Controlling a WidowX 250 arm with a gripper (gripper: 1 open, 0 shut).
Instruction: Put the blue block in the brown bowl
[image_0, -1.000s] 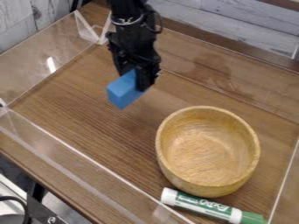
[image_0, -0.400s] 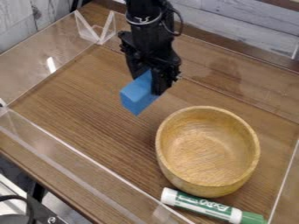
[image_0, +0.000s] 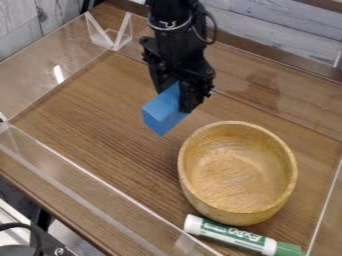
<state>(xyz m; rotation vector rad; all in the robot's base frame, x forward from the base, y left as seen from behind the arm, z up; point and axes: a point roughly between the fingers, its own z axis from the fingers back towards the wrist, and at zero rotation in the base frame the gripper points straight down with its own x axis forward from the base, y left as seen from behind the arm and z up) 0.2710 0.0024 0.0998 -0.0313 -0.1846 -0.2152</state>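
Observation:
My black gripper (image_0: 177, 95) points down over the middle of the wooden table and is shut on the blue block (image_0: 164, 110), which hangs tilted below the fingers, clear of the tabletop. The brown bowl (image_0: 237, 170) sits to the lower right of the block, round, shallow and with nothing in it. The block's lower corner is just above and left of the bowl's near rim, apart from it.
A green-and-white marker (image_0: 243, 235) lies in front of the bowl near the table's front edge. Clear plastic walls (image_0: 54, 165) ring the wooden tabletop. A small clear stand (image_0: 112, 35) is at the back left.
The gripper has carried the blue block to the right toward the bowl. Its grip is unchanged.

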